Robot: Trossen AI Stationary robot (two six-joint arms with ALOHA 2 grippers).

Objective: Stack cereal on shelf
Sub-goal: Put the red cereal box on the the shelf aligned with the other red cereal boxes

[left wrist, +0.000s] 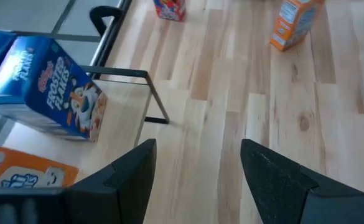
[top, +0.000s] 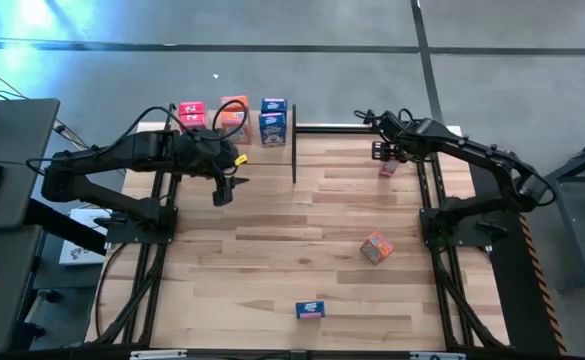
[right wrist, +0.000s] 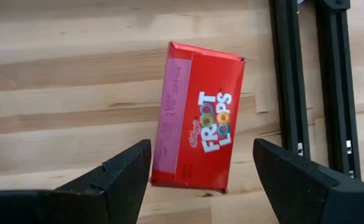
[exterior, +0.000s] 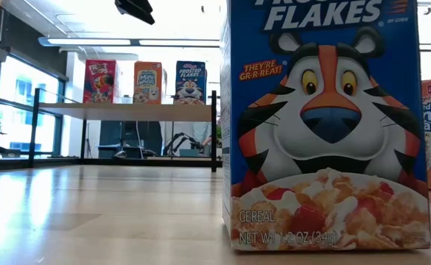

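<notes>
Red cereal box (right wrist: 197, 124) stands upright near the table's far right edge, directly under the right tool (right wrist: 200, 180), whose fingers stand open and empty, seemingly poised to grasp it. Left tool (top: 222, 190), open and empty, hovers beside the shelf (top: 294, 145) at the far edge, where six boxes stand.

Blue box (exterior: 326, 125) reads "Frosted Flakes"; red box (right wrist: 197, 143), "Froot Loops".
</notes>
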